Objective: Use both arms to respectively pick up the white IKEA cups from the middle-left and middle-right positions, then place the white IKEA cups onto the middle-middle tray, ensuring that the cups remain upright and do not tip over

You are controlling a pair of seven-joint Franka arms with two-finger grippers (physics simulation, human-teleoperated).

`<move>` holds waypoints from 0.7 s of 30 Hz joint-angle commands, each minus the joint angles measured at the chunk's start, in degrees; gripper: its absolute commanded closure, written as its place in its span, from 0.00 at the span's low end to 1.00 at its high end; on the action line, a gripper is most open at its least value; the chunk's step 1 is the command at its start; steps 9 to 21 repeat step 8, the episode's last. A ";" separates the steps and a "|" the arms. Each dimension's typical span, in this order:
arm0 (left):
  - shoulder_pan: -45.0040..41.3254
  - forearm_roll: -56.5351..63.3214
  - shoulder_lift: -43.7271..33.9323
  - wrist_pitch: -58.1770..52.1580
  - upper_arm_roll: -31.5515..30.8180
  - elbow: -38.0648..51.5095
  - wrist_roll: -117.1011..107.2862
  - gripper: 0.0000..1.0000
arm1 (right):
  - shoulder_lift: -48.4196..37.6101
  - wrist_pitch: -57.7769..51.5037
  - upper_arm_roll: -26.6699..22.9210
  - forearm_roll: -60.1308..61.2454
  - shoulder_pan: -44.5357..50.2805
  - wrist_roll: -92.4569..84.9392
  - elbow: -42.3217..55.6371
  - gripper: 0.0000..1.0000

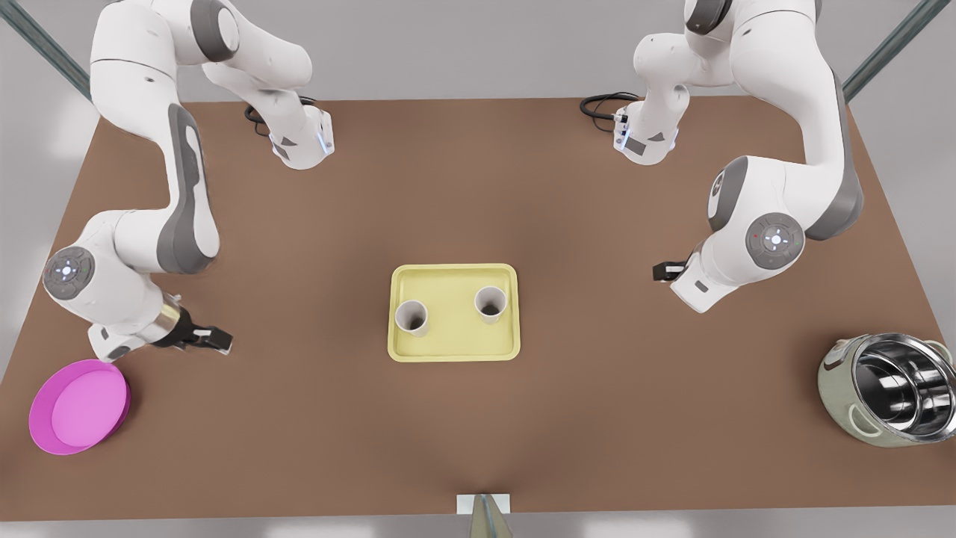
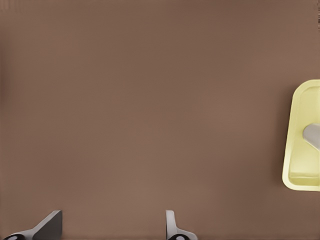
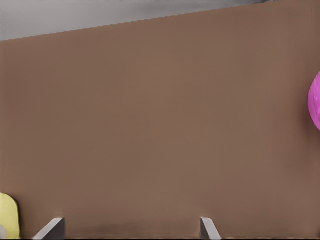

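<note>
Both white IKEA cups (image 1: 411,317) (image 1: 491,303) are standing upright on the tray (image 1: 453,347), lying between the open, empty left end effector (image 1: 216,340) and right end effector (image 1: 662,270).

Brown table (image 1: 478,418) spans the scene. Round magenta-pink dish (image 1: 78,406) sits near the front view's left near corner; a steel-lined pot (image 1: 889,398) stands upright at the right near corner, opening facing the camera. Black cables (image 1: 601,104) coil at the far edge.
</note>
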 commanded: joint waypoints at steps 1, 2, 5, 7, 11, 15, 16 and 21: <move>0.05 0.04 0.00 -0.02 0.00 0.02 2.54 0.00 | -4.03 -13.04 0.23 0.10 0.14 -5.14 0.09 0.00; 0.05 0.30 1.23 0.07 0.00 0.29 2.80 0.00 | -6.05 -15.06 0.41 -0.16 0.32 -2.96 0.09 0.00; -1.09 -0.05 1.41 -0.28 -0.17 0.81 2.54 0.00 | -14.31 -22.27 0.67 -0.16 1.28 -2.07 -2.28 0.00; -0.91 -1.36 1.14 -0.54 -0.17 0.82 2.63 0.00 | -17.31 -22.10 0.58 -0.16 1.28 -2.15 -5.27 0.00; -0.91 -1.63 1.14 -0.72 -0.17 0.81 2.72 0.00 | -17.31 -22.10 0.50 -0.07 1.28 -2.24 -5.18 0.00; -0.91 -1.63 1.14 -0.72 -0.17 0.81 2.72 0.00 | -17.31 -22.10 0.50 -0.07 1.28 -2.24 -5.18 0.00; -0.91 -1.63 1.14 -0.72 -0.17 0.81 2.72 0.00 | -17.31 -22.10 0.50 -0.07 1.28 -2.24 -5.18 0.00; -0.91 -1.63 1.14 -0.72 -0.17 0.81 2.72 0.00 | -17.31 -22.10 0.50 -0.07 1.28 -2.24 -5.18 0.00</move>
